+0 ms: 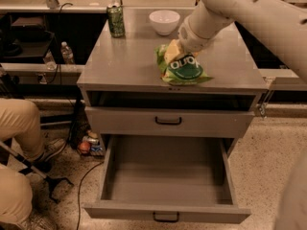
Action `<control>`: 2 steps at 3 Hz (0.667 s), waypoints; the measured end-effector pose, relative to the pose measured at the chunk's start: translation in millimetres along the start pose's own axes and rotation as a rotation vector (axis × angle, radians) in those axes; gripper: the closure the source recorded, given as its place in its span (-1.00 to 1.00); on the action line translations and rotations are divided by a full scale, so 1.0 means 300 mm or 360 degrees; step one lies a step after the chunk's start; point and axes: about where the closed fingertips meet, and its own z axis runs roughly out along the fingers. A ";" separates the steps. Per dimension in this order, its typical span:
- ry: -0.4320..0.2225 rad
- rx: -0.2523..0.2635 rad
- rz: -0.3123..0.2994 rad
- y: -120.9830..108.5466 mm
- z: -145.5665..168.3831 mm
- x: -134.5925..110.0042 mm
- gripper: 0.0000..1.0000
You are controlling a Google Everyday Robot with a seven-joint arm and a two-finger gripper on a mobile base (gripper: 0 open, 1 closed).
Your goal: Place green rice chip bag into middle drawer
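Observation:
The green rice chip bag (pixel 183 69) is on the grey cabinet top (pixel 124 66), near its front edge, tipped up with its white letters facing me. My gripper (pixel 173 51) comes in from the upper right and is shut on the bag's upper left corner, partly hidden behind it. The middle drawer (pixel 163 183) is pulled out wide open below the cabinet front, and nothing lies in it. Its black handle (pixel 166 217) is at mid-front. The bag is above and behind the open drawer.
A green drink can (pixel 115 20) and a white bowl (pixel 164 21) stand at the back of the cabinet top. A shut drawer front with a black handle (pixel 168 121) is above the open drawer. A person's legs (pixel 19 128) are at left; small items (pixel 87 145) lie on the floor.

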 end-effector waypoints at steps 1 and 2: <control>-0.0019 0.0051 0.0075 -0.015 -0.127 0.133 1.00; 0.0094 0.0097 0.0206 -0.021 -0.236 0.331 1.00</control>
